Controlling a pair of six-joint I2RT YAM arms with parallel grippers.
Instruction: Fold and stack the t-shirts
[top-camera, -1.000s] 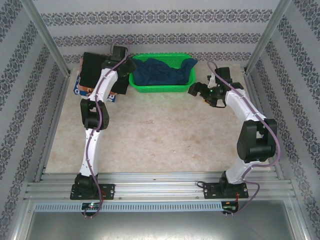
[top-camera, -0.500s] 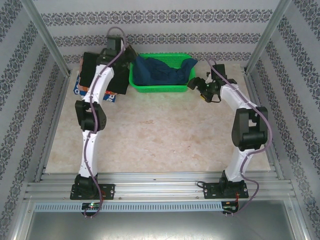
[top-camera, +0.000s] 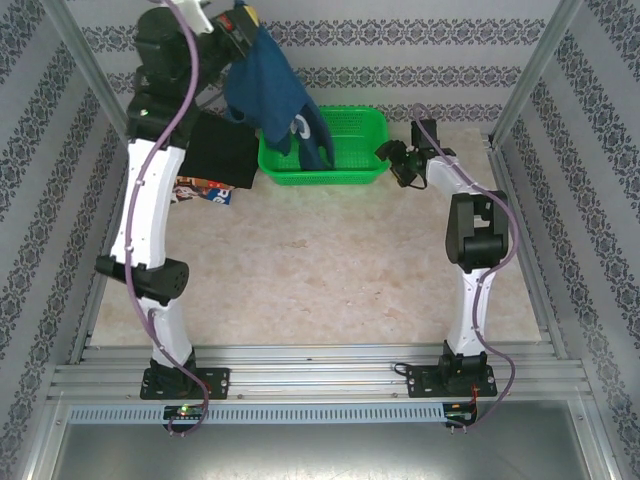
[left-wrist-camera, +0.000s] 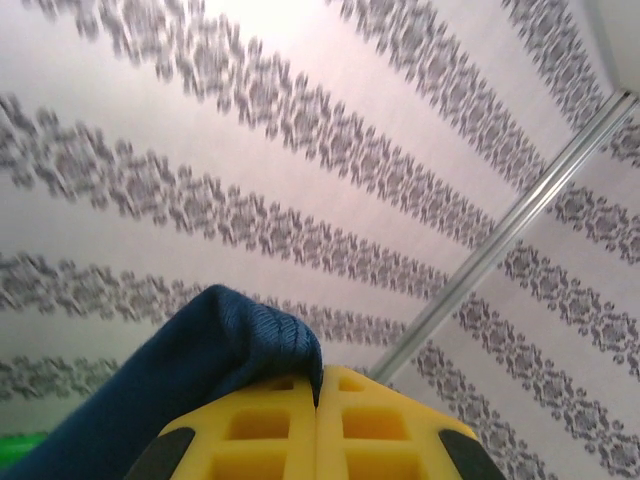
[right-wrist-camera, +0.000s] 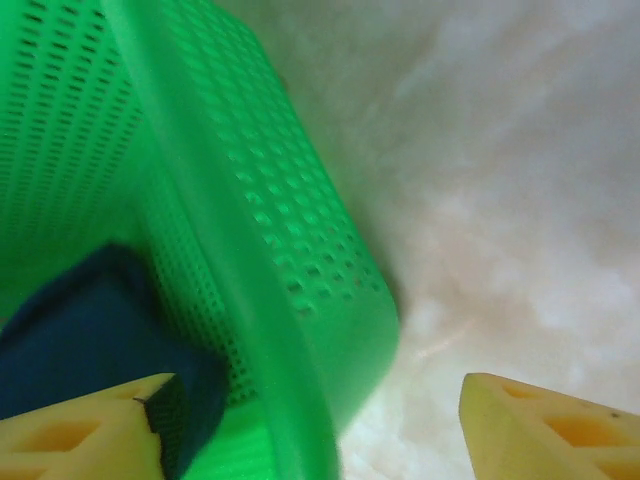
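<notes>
Clenching navy blue cloth t-shirt (top-camera: 270, 95) in left gripper (left-wrist-camera: 318, 390), above green plastic mesh basket (top-camera: 330, 178). Straddling basket's right rim with right gripper (top-camera: 396, 160), jaws apart. Raise till hem clears basket.

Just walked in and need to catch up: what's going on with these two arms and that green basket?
The left gripper, raised high, is shut on a navy blue cloth t-shirt, which dangles down into the green plastic mesh basket. The right gripper sits open astride the basket's right wall, one finger inside and one outside. A folded black t-shirt lies left of the basket, on top of a multicoloured printed one.
</notes>
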